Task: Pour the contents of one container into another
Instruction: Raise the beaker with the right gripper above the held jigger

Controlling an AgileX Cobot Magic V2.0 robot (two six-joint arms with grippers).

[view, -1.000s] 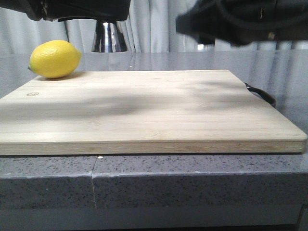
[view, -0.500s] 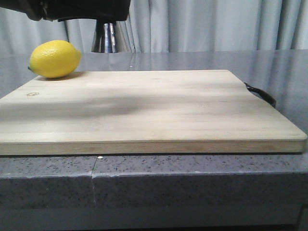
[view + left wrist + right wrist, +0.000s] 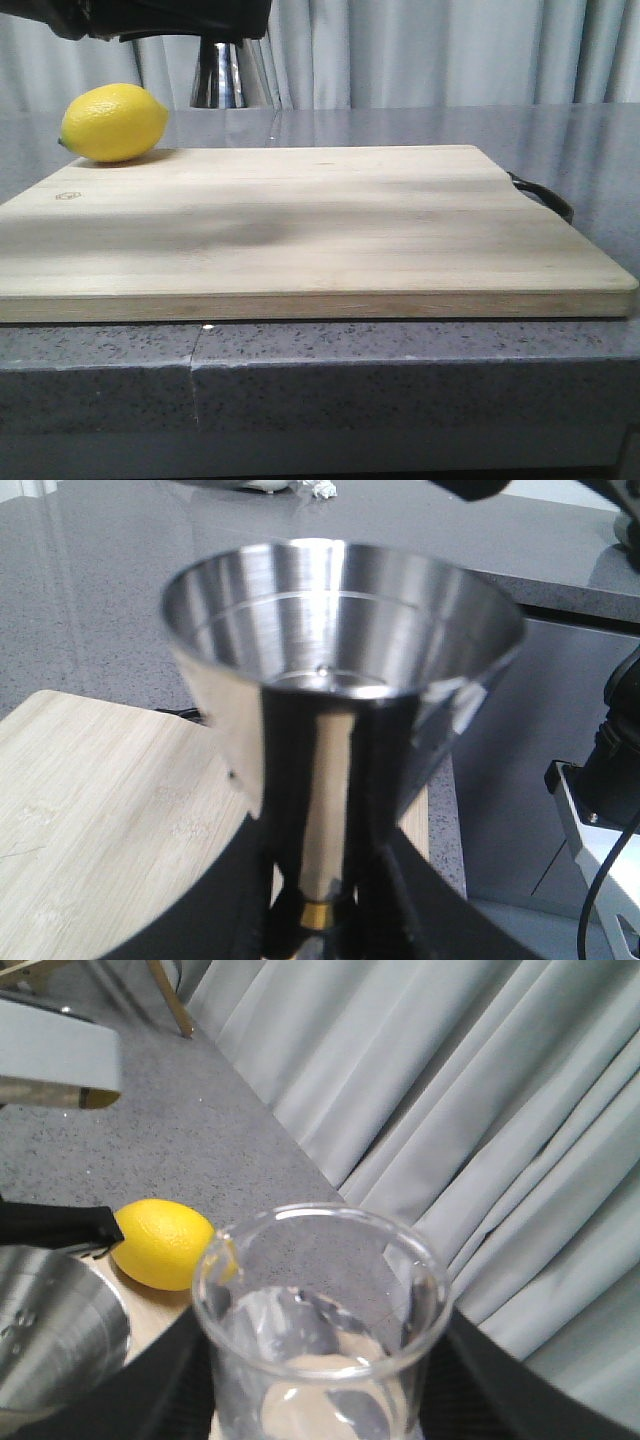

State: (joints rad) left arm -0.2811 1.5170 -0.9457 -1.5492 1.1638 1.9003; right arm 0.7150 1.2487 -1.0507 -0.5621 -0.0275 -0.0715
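The right arm's dark bulk, which filled the upper right of the front view a second ago, has risen out of that view; the jigger (image 3: 226,75) has barely shifted beneath the left arm. The left gripper (image 3: 318,920) is clamped on the steel jigger's gold-banded waist, holding it upright above the cutting board (image 3: 300,220), to the right of the lemon (image 3: 113,122). The right gripper (image 3: 320,1400) grips the glass beaker (image 3: 322,1310) between its dark fingers, tilted, with the jigger's rim just beside it in the right wrist view. To pour well, I judge the beaker's lip should sit directly over the jigger's wide cup before tipping slowly, the left arm staying steady. The jigger is polished, mirror-bright and conical; the beaker is thin clear glass; the board is pale, smooth bamboo; the lemon is dimpled and matte
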